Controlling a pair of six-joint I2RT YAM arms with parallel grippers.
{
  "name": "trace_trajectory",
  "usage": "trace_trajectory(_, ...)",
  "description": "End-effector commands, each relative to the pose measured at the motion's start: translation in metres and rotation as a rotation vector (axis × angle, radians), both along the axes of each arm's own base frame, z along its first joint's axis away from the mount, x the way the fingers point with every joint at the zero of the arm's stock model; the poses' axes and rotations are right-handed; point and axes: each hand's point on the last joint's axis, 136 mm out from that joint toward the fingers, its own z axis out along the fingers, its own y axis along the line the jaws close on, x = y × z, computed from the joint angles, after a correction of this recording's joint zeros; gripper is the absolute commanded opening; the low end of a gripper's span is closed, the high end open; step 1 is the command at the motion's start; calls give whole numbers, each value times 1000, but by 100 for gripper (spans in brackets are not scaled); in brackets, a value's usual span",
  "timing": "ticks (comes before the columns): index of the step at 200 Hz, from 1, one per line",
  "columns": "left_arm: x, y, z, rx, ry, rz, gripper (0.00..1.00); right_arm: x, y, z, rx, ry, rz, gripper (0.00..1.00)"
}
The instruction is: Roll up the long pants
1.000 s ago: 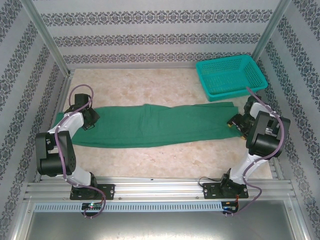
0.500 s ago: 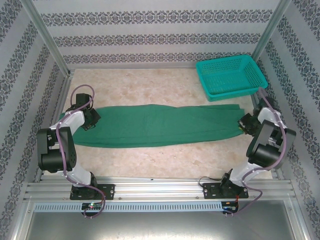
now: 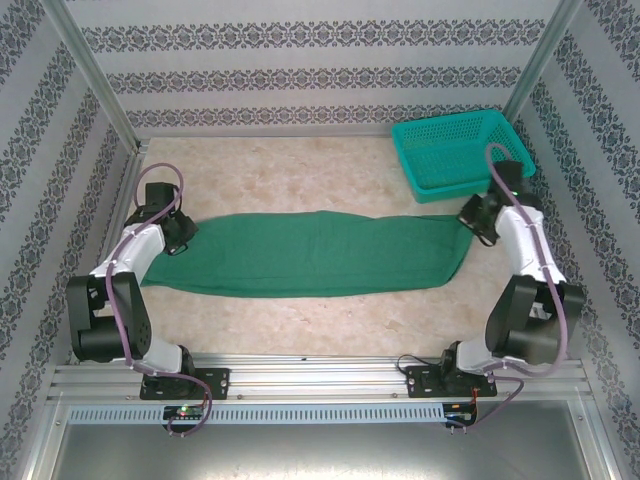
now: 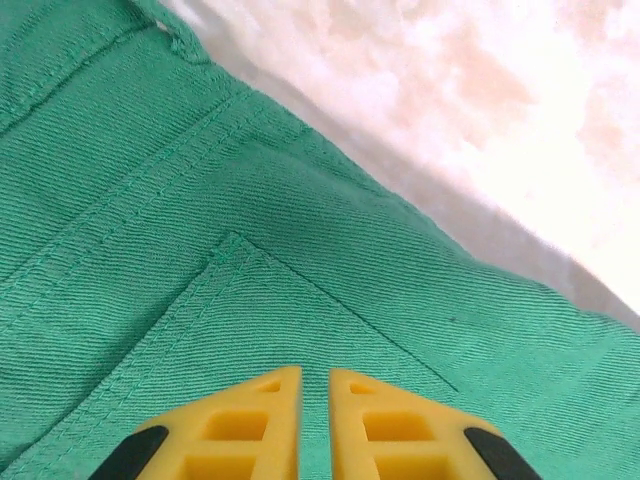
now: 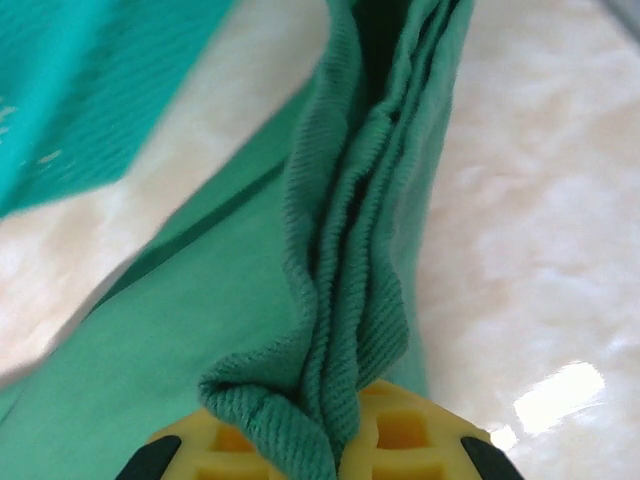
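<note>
Long pants (image 3: 310, 254) laid flat lengthwise across table (image 3: 300, 320), right gripper (image 5: 332, 422) clamped on bunched fabric at right end beside teal basket (image 3: 455, 150), left gripper (image 4: 315, 375) fingers nearly together over pocket seam, thin gap between.

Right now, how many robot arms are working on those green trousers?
2. The left arm reaches to the left end of the long pants; the right arm is at their right end, near the teal basket, with the right gripper pinching the fabric.

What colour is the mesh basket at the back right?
Teal all over, no pattern. The basket is clearest in the top external view.
</note>
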Motion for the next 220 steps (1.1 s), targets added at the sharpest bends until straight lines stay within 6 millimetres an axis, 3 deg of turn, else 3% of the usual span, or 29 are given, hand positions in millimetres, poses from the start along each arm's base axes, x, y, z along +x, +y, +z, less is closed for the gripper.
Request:
trace_trajectory(1, 1, 4, 11, -25, -23, 26, 15, 4, 62, 42, -72, -63, 141, 0)
trace_trajectory(45, -1, 17, 2, -37, -11, 61, 12, 13, 234, 47, -23, -70, 504, 0)
trace_trajectory(94, -16, 39, -18, -132, -32, 147, 12, 9, 424, 23, 55, 0, 884, 0)
trace_trajectory(118, -22, 40, -28, -147, -26, 147, 11, -4, 497, 21, 83, 9, 1031, 0)
trace_trajectory(136, -24, 37, -30, -162, -32, 139, 13, -18, 538, 17, 131, 8, 1114, 0)
trace_trajectory(143, -23, 35, -29, -170, -40, 128, 14, -24, 550, 15, 169, 7, 1141, 0)
trace_trajectory(147, -23, 34, -29, -172, -43, 126, 15, -27, 556, 12, 194, 13, 1153, 12)
trace_trajectory(155, -21, 34, -27, -176, -53, 121, 19, -32, 564, 7, 244, 36, 1159, 62)
trace_trajectory(158, -21, 33, -27, -178, -56, 116, 20, -33, 566, 7, 262, 39, 1162, 87)
trace_trajectory(161, -20, 32, -26, -183, -61, 108, 21, -35, 568, 7, 274, 42, 1165, 96)
trace_trajectory(175, -13, 24, -24, -220, -90, 74, 29, -40, 567, 9, 293, 50, 1177, 98)
trace_trajectory(187, -5, 15, -21, -255, -125, 39, 37, -35, 552, 19, 247, 15, 1154, 98)
trace_trajectory(202, 6, -3, -17, -276, -151, -43, 44, -26, 522, 21, 220, -2, 1094, 98)
trace_trajectory(220, 22, -40, -14, -272, -147, -207, 52, -16, 473, 16, 249, 16, 987, 98)
